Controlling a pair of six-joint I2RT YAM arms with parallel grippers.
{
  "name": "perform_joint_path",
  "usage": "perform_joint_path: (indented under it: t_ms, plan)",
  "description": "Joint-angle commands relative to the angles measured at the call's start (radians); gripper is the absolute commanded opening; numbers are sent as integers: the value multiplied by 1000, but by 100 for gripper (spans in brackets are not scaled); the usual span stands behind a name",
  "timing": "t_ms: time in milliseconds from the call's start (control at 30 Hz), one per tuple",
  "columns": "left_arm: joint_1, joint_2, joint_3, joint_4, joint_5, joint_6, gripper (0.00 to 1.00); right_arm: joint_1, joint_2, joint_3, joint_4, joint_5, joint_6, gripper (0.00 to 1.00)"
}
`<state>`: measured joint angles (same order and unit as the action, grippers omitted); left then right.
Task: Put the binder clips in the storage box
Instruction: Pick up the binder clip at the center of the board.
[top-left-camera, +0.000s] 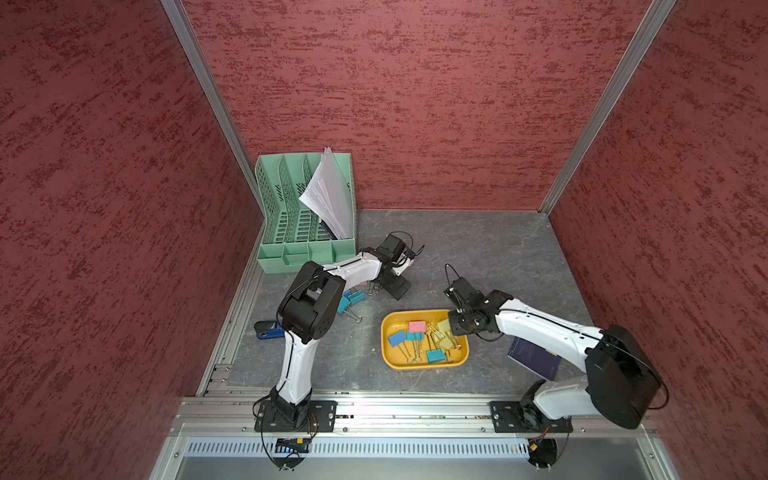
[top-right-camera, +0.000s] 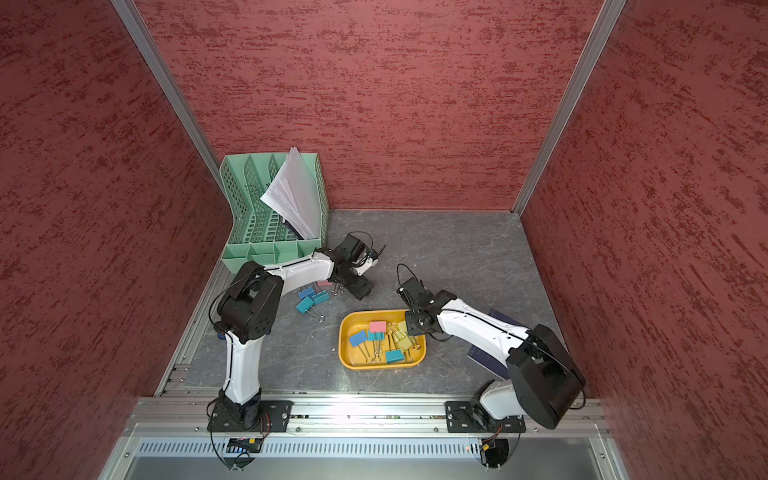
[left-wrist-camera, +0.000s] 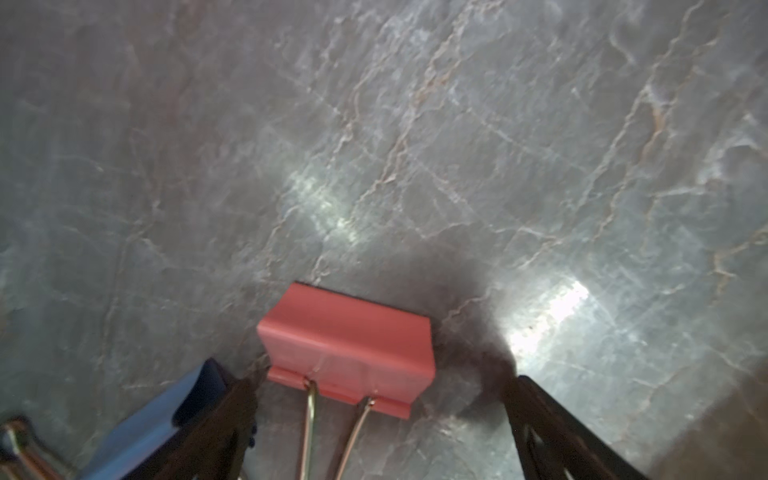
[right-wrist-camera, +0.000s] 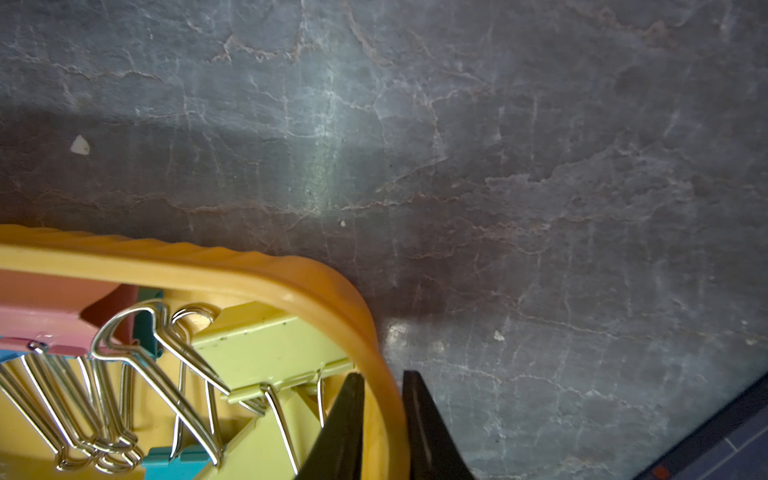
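You've six binder clips (top-left-camera: 435, 356) in the storage box (top-left-camera: 390, 361), four on the table (top-left-camera: 478, 257) – left claw (left-wrist-camera: 376, 386) spread astride a pink clip (left-wrist-camera: 347, 340); right claw (right-wrist-camera: 383, 374) pinching the box's rim – stapler (top-left-camera: 266, 330) and organizer (top-left-camera: 291, 249) nearby

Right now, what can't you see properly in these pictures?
- Stapler: both top views, mostly behind the left arm.
- Loose binder clips: both top views, left arm covers some; count unsure.
- Dark blue book: both top views, right arm covers part.
- Pink clip: left wrist view, handles cut off by the edge.
- Storage box: right wrist view, mostly out of frame.
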<state>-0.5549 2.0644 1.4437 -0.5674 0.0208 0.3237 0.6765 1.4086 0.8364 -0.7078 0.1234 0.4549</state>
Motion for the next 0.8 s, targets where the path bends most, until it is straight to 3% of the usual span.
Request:
perform_joint_path:
  t_ms: [0,167,333,600,767]
  plan:
    - [4,20,27,4,-27,37,98,-8,12,12,14,-11,-12,21]
    - [-4,39,35,13,-39,44,96,-8,25,18,19,-14,-15,21]
    - [-14,52,50,2,-29,42,89,-8,23,19,15,-10,-15,20]
    - [-33,56,39,20,-31,35,58,-8,32,16,23,-15,-15,19]
    - [-34,9,23,46,-79,16,56,-8,29,9,27,-13,-15,19]
